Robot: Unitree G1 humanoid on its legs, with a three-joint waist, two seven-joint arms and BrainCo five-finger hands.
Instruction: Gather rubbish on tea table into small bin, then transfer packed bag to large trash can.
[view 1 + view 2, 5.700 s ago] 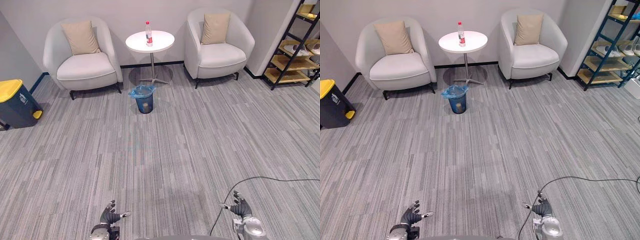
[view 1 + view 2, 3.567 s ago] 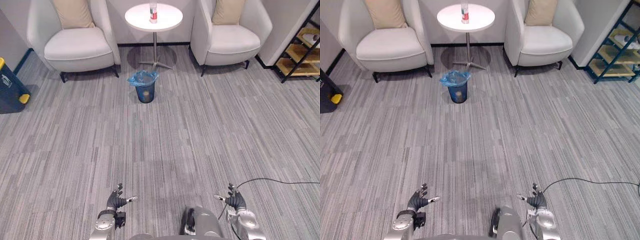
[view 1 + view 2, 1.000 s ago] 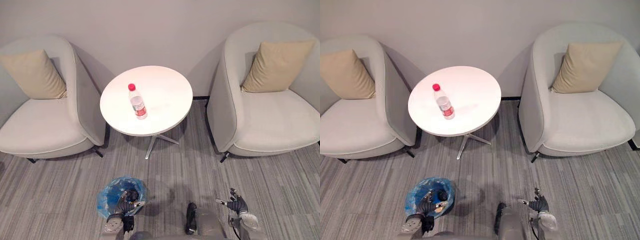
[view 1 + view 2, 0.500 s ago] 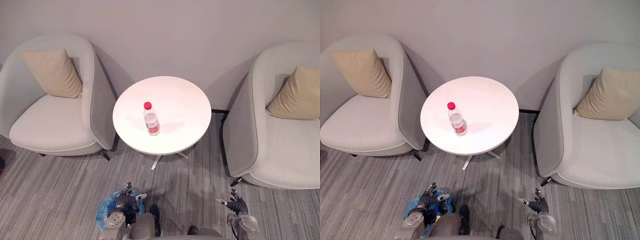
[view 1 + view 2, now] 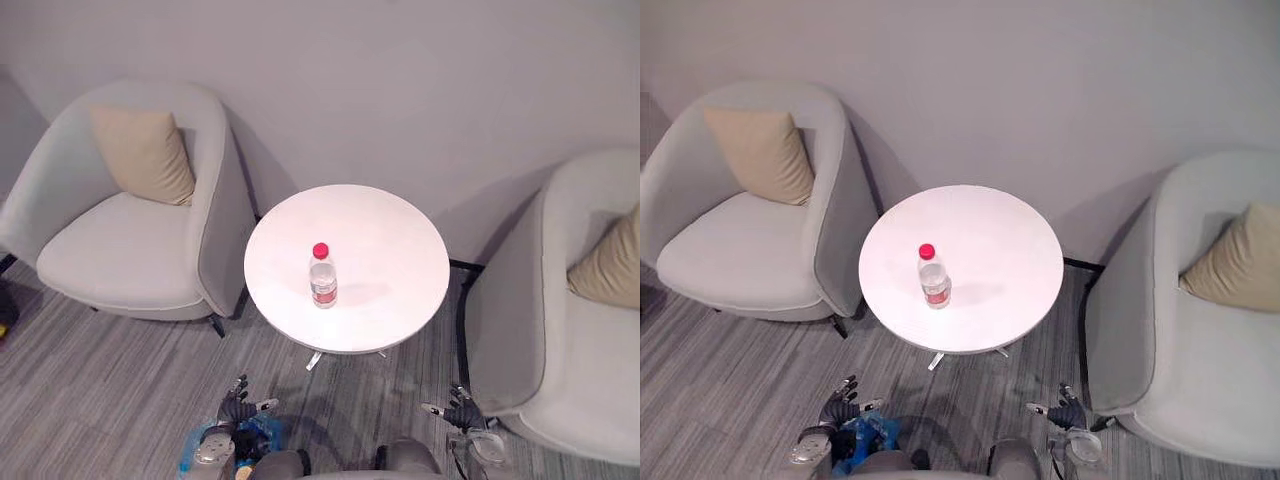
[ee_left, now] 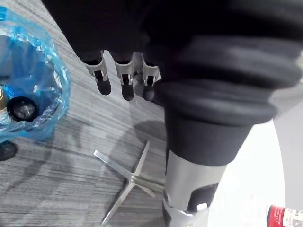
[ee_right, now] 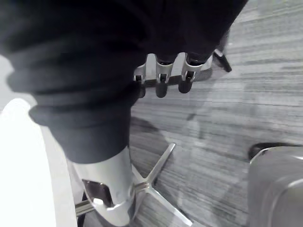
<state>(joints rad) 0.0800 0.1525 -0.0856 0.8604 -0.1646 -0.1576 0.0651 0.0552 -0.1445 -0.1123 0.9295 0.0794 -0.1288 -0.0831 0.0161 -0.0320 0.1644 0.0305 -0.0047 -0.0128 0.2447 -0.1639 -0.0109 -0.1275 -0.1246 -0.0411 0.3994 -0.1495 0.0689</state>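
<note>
The bottle [image 5: 322, 277] is standing upright near the centre of the tea table [image 5: 400, 250]. The left hand [image 5: 235, 407] and right hand [image 5: 462, 412] are hanging released (grasping nothing) off its near edge.

Round white tea table [image 5: 392, 262] on grey striped carpet [image 5: 95, 385], with one bottle on top.
A clear bottle [image 5: 322, 278] with a red cap stands upright on the tabletop, slightly left of centre. The table's metal star foot [image 6: 130, 182] rests on the carpet. A blue-lined small bin [image 6: 57, 90] stands near it, with a left armchair [image 5: 130, 250] and right armchair [image 5: 565, 365] to either side.
</note>
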